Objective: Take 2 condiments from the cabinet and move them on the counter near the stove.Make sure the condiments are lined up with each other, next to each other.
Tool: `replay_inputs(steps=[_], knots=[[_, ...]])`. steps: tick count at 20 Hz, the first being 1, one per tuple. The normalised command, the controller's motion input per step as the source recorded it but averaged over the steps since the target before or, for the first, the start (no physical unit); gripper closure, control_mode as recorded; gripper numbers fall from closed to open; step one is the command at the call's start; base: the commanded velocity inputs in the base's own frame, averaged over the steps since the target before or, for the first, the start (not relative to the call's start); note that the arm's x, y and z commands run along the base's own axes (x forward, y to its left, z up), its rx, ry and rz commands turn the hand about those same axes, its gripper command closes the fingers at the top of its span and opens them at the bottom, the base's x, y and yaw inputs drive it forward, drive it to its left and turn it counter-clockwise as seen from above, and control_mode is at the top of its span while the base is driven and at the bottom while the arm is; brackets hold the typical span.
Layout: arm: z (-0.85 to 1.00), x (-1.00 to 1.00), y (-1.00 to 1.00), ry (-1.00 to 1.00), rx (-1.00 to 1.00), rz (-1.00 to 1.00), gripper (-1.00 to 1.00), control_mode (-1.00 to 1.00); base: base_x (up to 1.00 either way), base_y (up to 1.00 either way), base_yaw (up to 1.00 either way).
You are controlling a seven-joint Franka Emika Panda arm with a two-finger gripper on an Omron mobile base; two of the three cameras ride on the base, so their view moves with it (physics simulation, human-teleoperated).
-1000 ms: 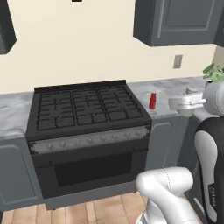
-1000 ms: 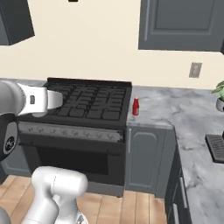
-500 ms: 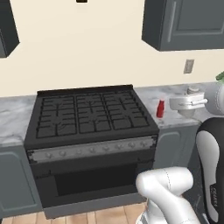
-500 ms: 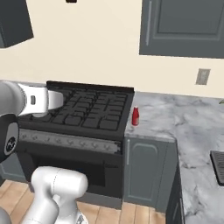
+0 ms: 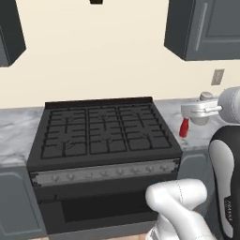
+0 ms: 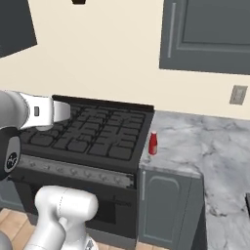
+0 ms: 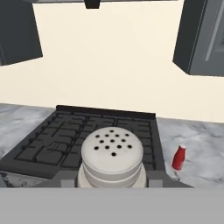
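i've got the claw clenched on the pale beige jar, one of the two condiments. in the hand view the jar sits right between the finger tips, its light lid with the ring of dark shaker holes facing the camera, the body squeezed on both sides.

past the jar, straight ahead of the claw, lies the black stove with its cast grates. off to the claw's right, beyond the stove's edge, the red squeeze bottle stands upright on the marble counter, white cap up, well apart from the jar i'm carrying.

from the left base view the bottle is just beside the stove's right edge, partly hidden behind the arm's wrist. from the right base view it stands clear on the counter, close to the stove and near the counter's front edge.

the cabinet hangs up and to the right of the claw, dark grey; in the right base view its panelled door with the long silver bar handle looks closed. another dark cabinet hangs up and to the claw's left. a wall outlet sits on the cream wall under the right cabinet.
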Motion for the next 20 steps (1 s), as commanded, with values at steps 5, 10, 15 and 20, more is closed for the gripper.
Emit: replay_inputs(steps=[5, 10, 15, 20], knots=[[0.0, 0.0, 0.0, 0.0, 0.0, 0.0, 1.0, 1.0, 0.38, -0.34, 0.12], [0.0, 0.0, 0.0, 0.0, 0.0, 0.0, 1.0, 1.0, 0.37, -0.39, 0.12], [0.0, 0.0, 0.0, 0.0, 0.0, 0.0, 1.0, 1.0, 0.35, -0.41, 0.11], [0.0, 0.0, 0.0, 0.0, 0.0, 0.0, 1.0, 1.0, 0.41, -0.22, 0.09]])
